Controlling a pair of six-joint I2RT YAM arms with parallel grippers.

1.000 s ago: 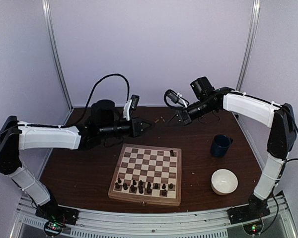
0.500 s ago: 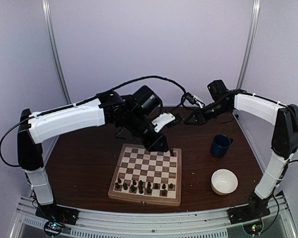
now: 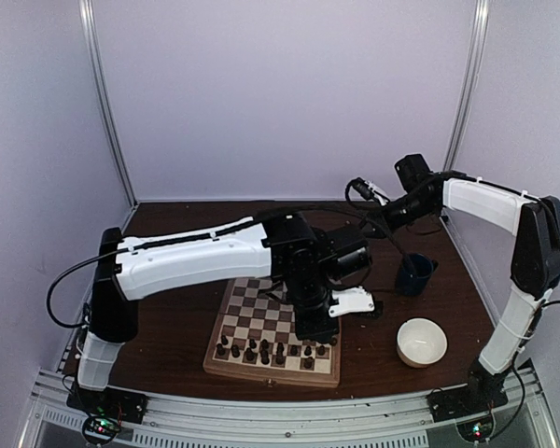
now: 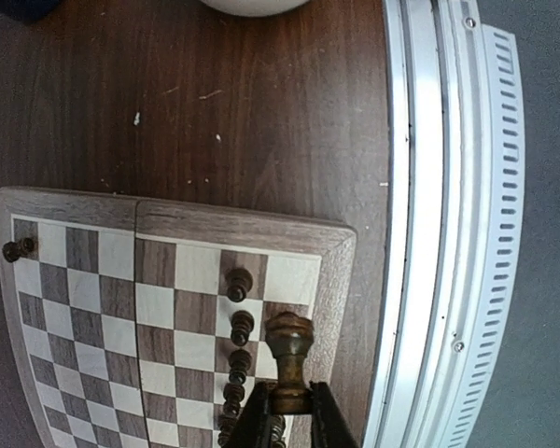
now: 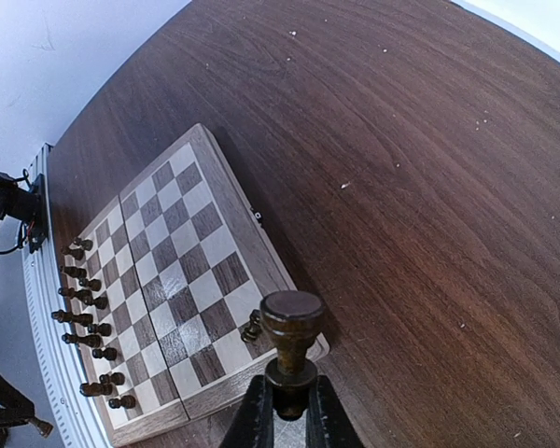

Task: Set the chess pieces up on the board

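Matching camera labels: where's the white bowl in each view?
Top external: white bowl at lower right, on the table, right of the board.
Left wrist: only a sliver of it at the top edge, near centre.
Right wrist: not in it.
Shared landmark: the board, in all three.

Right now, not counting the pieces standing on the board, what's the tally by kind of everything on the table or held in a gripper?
Held chess pieces: 2, the left-held piece in the left gripper, the right-held piece in the right gripper
Chessboard: 1
Dark blue cup: 1
White bowl: 1
Total: 5
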